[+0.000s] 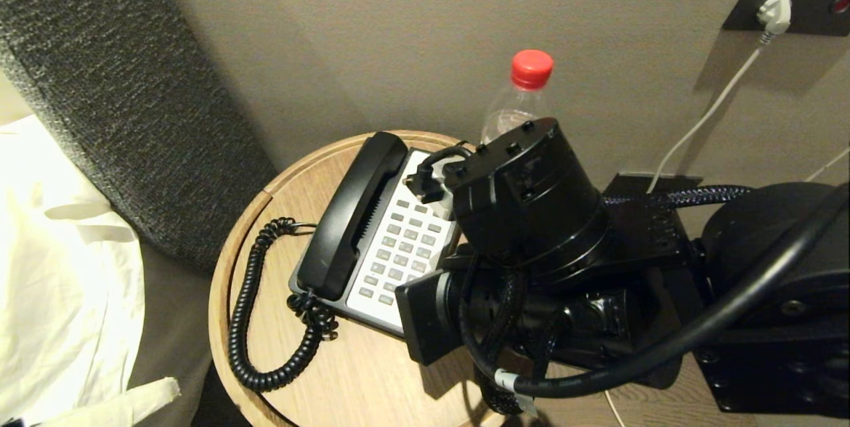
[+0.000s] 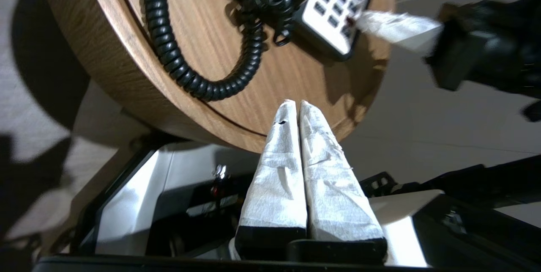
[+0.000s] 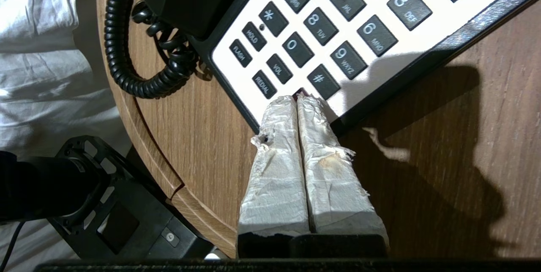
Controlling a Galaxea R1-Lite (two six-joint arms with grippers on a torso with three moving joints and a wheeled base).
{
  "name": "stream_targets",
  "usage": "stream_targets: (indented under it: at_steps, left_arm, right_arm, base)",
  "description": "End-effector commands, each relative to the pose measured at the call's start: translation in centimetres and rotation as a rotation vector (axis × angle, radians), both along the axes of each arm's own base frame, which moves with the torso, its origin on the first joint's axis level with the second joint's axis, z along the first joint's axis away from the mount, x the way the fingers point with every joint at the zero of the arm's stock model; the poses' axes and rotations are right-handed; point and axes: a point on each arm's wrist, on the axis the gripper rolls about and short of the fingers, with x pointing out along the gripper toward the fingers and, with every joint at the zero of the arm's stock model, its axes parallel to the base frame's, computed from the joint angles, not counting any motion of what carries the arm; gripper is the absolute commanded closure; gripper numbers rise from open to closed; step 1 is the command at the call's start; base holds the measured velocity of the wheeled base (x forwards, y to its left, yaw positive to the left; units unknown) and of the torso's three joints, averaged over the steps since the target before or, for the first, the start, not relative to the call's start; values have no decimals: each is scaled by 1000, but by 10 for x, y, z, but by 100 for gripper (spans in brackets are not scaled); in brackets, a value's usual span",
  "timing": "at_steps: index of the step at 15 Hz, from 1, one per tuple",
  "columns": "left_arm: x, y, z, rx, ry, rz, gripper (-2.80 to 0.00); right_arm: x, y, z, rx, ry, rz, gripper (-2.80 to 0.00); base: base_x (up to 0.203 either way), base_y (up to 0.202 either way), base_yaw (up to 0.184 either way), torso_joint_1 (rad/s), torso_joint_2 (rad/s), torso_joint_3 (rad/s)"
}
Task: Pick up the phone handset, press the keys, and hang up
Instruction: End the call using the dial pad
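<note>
Right wrist view: my right claw (image 3: 297, 99), pressed together, tips at the keypad (image 3: 334, 31) edge; handset (image 1: 352, 214) on its cradle, left claw (image 2: 294, 105) shut off the desk (image 1: 372, 374) — risk I skid off the corner key.

Black phone handset (image 1: 350, 214) lies cradled, cord coiled.

1. The right arm (image 1: 531, 214) is matte black: a round, drum-shaped wrist housing studded with small black screws.
2. Braided black cables (image 1: 671, 198) and a thick, smooth black hose (image 1: 730, 321) run along it.
3. White, wrinkled tape wraps the tapered fingers of the left gripper (image 2: 295, 103) and right gripper (image 3: 296, 98).
</note>
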Motion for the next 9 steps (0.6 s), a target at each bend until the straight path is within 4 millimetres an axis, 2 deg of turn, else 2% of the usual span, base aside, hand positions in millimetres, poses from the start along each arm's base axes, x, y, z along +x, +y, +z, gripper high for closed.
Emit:
stream_targets:
  at_steps: [1,9]
  left_arm:
    - [-10,6,2,-33,-46,0,0]
    - [-13,9,7,-43,-80,38,0]
  right_arm:
    - [-1,-1,2,6,-2,-1,0]
    - [-11,-31,31,56,-47,-49,0]
  base:
    - [0,0,0,0,0,0]
    - [0,0,0,0,0,0]
